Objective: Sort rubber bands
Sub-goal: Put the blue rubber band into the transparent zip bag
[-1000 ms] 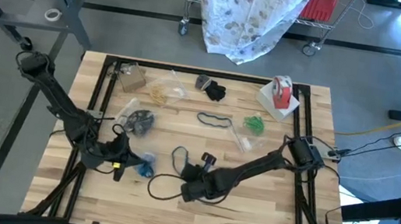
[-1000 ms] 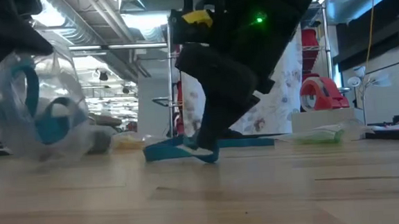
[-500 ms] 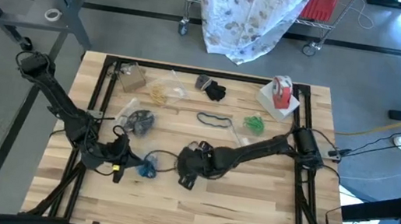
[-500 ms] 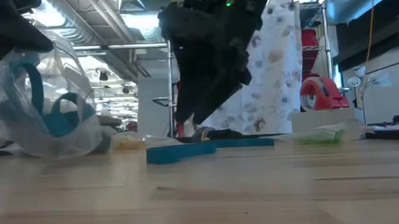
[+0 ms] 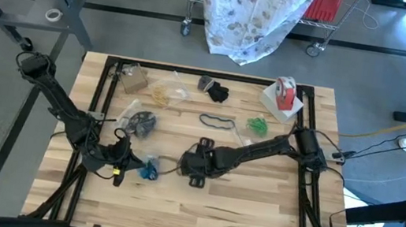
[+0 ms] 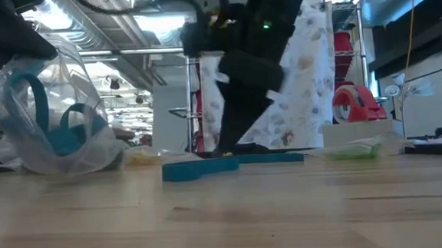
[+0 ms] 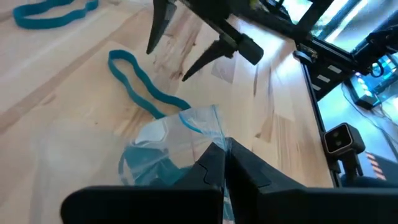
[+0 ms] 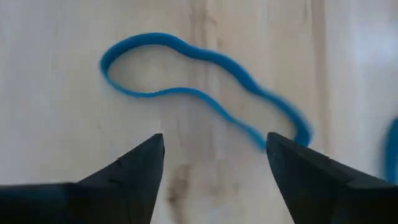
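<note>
A teal rubber band (image 8: 199, 87) lies flat on the wood near the table's middle, also seen as the loose teal band (image 7: 140, 87). My right gripper (image 8: 214, 158) hovers open just above it, fingers pointing down and touching nothing; it is the right gripper (image 5: 189, 167). At the front left my left gripper (image 7: 222, 163) is shut on a clear bag (image 7: 155, 158) that holds teal bands, the bag (image 6: 52, 127). A second loose teal band (image 7: 53, 15) lies farther off. My left gripper pinches the clear bag's upper edge (image 7: 208, 127) between its two shut fingers, coming at it slanting downward from the table's left. The bag bulges out in front of the fingers, and its lower part (image 6: 62, 164) seems to rest on the wood.
Toward the far edge lie a bag of black bands (image 5: 140, 123), a bag of tan bands (image 5: 162, 92), a bag of green bands (image 5: 257, 125), the second loose teal band (image 5: 218, 121), a black clump (image 5: 216, 91) and a red-and-white tape roll (image 5: 285, 93). Bare wood stretches along the near edge.
My right gripper has opened and let go of the teal band, then risen and moved from the near middle toward the far edge and the left gripper, rolling as it went. The band has stayed flat on the wood. The left gripper has rolled a little, turning the bag.
</note>
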Controlling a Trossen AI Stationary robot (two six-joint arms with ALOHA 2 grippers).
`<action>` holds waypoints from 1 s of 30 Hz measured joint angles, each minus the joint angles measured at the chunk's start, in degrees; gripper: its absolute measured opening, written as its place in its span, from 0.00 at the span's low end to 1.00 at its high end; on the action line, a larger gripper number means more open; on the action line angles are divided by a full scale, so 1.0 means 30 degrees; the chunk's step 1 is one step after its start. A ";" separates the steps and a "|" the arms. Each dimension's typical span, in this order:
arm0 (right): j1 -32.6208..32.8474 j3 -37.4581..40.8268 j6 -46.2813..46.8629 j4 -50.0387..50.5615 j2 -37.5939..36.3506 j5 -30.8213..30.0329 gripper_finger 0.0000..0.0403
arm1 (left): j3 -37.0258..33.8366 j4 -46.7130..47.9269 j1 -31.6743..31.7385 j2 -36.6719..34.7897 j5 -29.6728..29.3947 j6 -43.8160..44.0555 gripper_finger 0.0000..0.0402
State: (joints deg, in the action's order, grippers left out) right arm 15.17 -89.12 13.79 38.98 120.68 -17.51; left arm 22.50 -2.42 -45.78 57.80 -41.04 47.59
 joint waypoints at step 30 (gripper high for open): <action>-0.3862 -0.0240 -0.6704 -0.2703 0.2359 0.6928 0.30 | 0.0000 -0.0007 0.0007 -0.0007 0.0007 0.1225 0.00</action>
State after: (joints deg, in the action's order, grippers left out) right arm 3.58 -89.84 -6.32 30.87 127.75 3.28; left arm 22.50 -2.44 -45.76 57.78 -41.01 51.27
